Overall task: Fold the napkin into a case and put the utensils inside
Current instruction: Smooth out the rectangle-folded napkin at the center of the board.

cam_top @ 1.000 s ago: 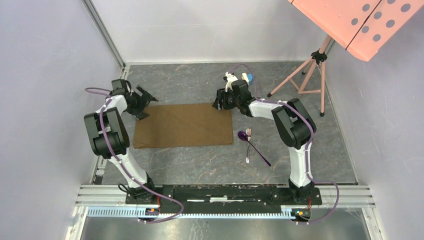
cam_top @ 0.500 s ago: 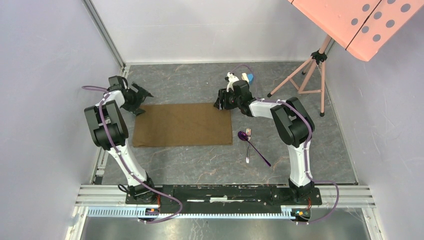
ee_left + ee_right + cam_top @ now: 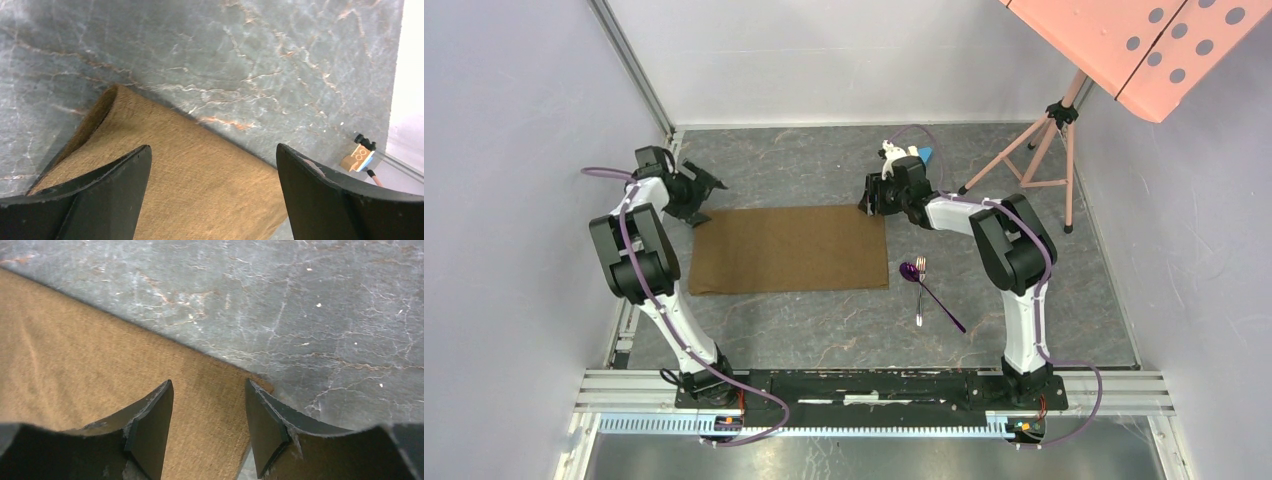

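Top view: napkin (image 3: 789, 250) lies flat on the grey marbled counter (image 3: 824, 320), roughly mid-counter, as a wide brown rectangle not narrowed to a case. Left tool (image 3: 702, 190) sits at the cloth's 10 o'clock corner, right tool (image 3: 867, 203) at its 2 o'clock corner. Left wrist view: fingers (image 3: 95, 195) spread wide, tool open, nothing between them. The cloth corner shows below the gap, and its edge toward 10 o'clock curls up into a soft fold with a dark hollow. Cannot tell whether the tips touch the cloth. Right wrist view: fingers (image 3: 150, 425) parted by a narrower gap, tool open, nothing gripped. The napkin's corner lies flat under the gap, with bare counter from 12 to 3 o'clock. Utensils: spoon (image 3: 911, 270) and fork (image 3: 920, 290) lie together on the counter, just beside the napkin's right edge at about 4 o'clock from cloth centre, apart from the cloth. The spoon's purple bowl points toward 11 o'clock and its dark handle runs to 5 o'clock. Fork tines point toward 12 o'clock, meeting the spoon near the bowl. Pink tripod (image 3: 1044, 150) stands toward the counter's 2 o'clock corner.
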You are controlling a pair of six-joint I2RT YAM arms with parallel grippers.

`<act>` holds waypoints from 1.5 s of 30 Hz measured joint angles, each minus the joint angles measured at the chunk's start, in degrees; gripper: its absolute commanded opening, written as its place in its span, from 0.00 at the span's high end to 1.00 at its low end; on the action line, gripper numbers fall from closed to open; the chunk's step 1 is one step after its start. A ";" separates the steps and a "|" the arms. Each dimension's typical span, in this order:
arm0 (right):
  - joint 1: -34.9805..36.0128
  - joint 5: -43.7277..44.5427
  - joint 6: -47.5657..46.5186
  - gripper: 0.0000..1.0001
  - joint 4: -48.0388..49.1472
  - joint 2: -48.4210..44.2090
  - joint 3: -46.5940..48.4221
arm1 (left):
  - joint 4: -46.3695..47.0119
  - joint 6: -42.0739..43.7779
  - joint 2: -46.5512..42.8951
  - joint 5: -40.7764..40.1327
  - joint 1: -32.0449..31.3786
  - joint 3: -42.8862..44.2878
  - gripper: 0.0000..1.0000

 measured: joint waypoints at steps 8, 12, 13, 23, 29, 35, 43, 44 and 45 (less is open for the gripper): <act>2.91 -1.90 1.20 0.39 1.05 -3.69 0.00 | -0.37 0.00 1.27 0.42 -0.11 3.85 0.00; 3.13 -2.62 1.62 0.39 1.20 -2.89 0.00 | -0.92 0.02 4.39 -1.29 -0.11 4.59 0.00; 2.89 -2.60 1.68 0.40 1.25 -2.49 0.00 | -1.07 0.02 5.33 -1.38 -0.11 4.90 0.00; -0.17 0.98 1.99 0.39 2.82 0.74 -1.14 | -2.12 0.11 6.80 -3.04 0.00 6.95 0.00; -1.25 3.65 1.46 0.39 1.60 0.92 0.02 | -3.87 0.22 8.44 -2.27 -0.35 9.60 0.00; -2.29 4.37 -0.24 0.35 -2.12 0.81 2.27 | -8.33 3.54 8.90 -6.84 -3.37 14.49 0.00; 3.58 1.05 1.46 0.27 -4.17 -11.23 -4.48 | -11.87 6.03 -13.03 -13.64 -6.93 -0.39 0.00; 5.40 -0.68 2.08 0.27 -2.03 -14.40 -7.82 | -12.02 6.25 -16.55 -13.07 -6.54 -3.26 0.00; 6.58 -2.01 2.58 0.27 -1.01 -16.57 -10.21 | -12.09 6.47 -19.50 -12.68 -5.92 -5.99 0.00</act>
